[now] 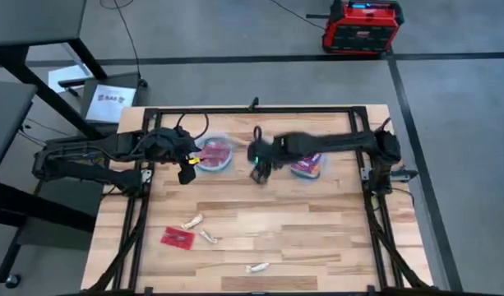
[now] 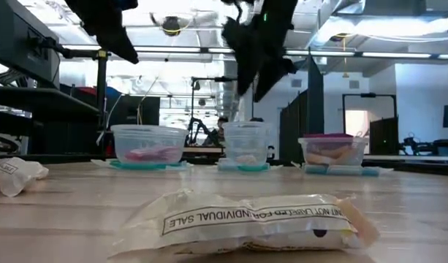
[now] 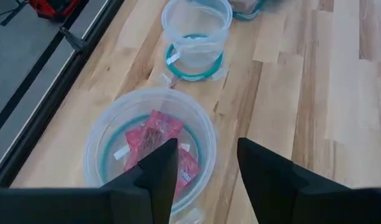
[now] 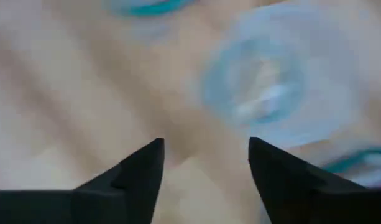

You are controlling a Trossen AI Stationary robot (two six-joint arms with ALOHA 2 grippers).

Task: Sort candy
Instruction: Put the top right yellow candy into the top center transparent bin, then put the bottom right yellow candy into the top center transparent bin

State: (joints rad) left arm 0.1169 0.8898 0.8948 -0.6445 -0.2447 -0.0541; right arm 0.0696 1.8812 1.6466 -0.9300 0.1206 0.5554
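1. Four loose candies lie on the near half of the counter [image 1: 317,238], all toward six o'clock from both arms in the high view: a red packet [image 1: 177,238], a white stick [image 1: 192,221] just beyond it, a second white stick [image 1: 207,236] beside the packet, and a third white stick [image 1: 256,267] nearest the front edge.
2. The left tool [image 1: 187,174] hangs just at the eight o'clock side of the round tub of red candy [image 1: 215,155]. Its fingers are spread and hold nothing; the left wrist view shows the tub [image 3: 150,146] between and ahead of them.
3. The right tool [image 1: 260,173] hangs over bare wood near the middle small tub [image 3: 196,34], fingers spread and empty. The rectangular tub [image 1: 307,166] sits at its three o'clock.
4. The deciding relation: the red packet and the two sticks by it lie at roughly six o'clock from the left tool, nearly straight below it in the high view, so the left arm looks nearer to them. These two sticks lie slanted, the one beyond the packet running roughly from eight to two o'clock, the one beside it from ten to four.
5. The front-edge stick lies almost straight at six o'clock from the right tool, well apart from it, so I judge it the right arm's piece.
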